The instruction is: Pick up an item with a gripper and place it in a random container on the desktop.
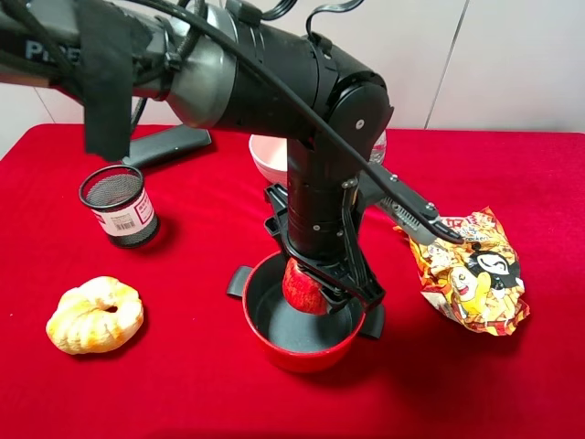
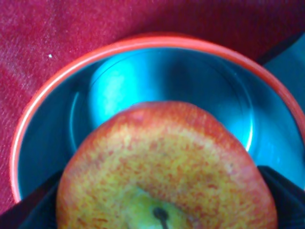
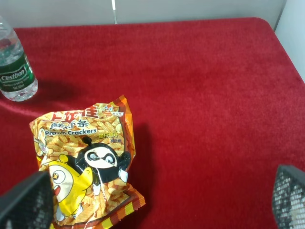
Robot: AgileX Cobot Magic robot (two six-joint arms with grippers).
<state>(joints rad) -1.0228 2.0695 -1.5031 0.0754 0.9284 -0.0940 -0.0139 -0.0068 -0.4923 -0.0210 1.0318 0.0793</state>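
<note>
My left gripper (image 1: 315, 285) is shut on the red, yellow-streaked apple (image 1: 303, 287) and holds it just above the inside of the red pot (image 1: 302, 358), which stands on the red desktop (image 1: 183, 393). In the left wrist view the apple (image 2: 167, 162) fills the lower half, with black fingers (image 2: 28, 212) on either side and the pot's red rim (image 2: 143, 42) and dark grey inside below it. My right gripper (image 3: 157, 202) is open and empty above the cloth near a snack bag; it does not show in the exterior view.
A black mesh cup (image 1: 117, 203) and a braided bread roll (image 1: 95, 314) lie at the left. A pale pink bowl (image 1: 270, 155) sits behind the arm. A prawn cracker bag (image 1: 471, 270) (image 3: 88, 157) lies at the right, with a water bottle (image 3: 14, 71) beyond it.
</note>
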